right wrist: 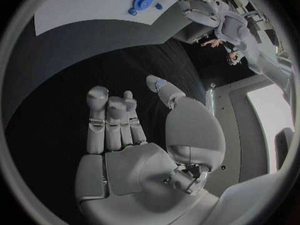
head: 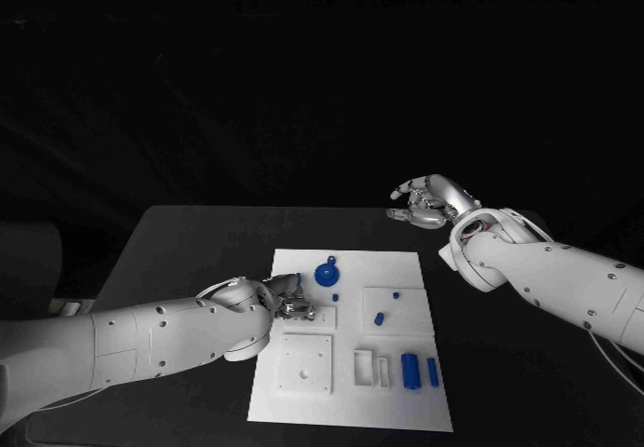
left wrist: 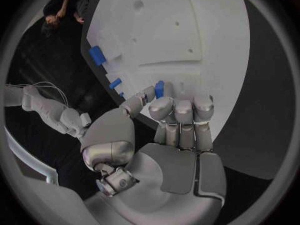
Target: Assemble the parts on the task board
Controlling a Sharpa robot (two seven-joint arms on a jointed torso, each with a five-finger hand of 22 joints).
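The white task board (head: pixel 403 410) lies in the middle of the table. On it are a round blue disc (head: pixel 327 274), three small blue parts (head: pixel 380 318) and two upright blue cylinders (head: pixel 409 369). My left hand (head: pixel 290 304) hovers low over the board's left side with its fingers curled. In the left wrist view a small blue part (left wrist: pixel 159 88) sits pinched at the fingertips (left wrist: pixel 161 106). My right hand (head: pixel 432 202) is raised past the board's far right corner, fingers loosely bent, thumb apart, holding nothing. The right wrist view shows the disc (right wrist: pixel 140 4) and the board (right wrist: pixel 81 7).
The board has square recesses (head: pixel 306 363) and narrow slots (head: pixel 364 366) near its front edge. The black table (head: pixel 201 242) extends around the board. Other blue parts (left wrist: pixel 97 55) lie near the board's edge in the left wrist view.
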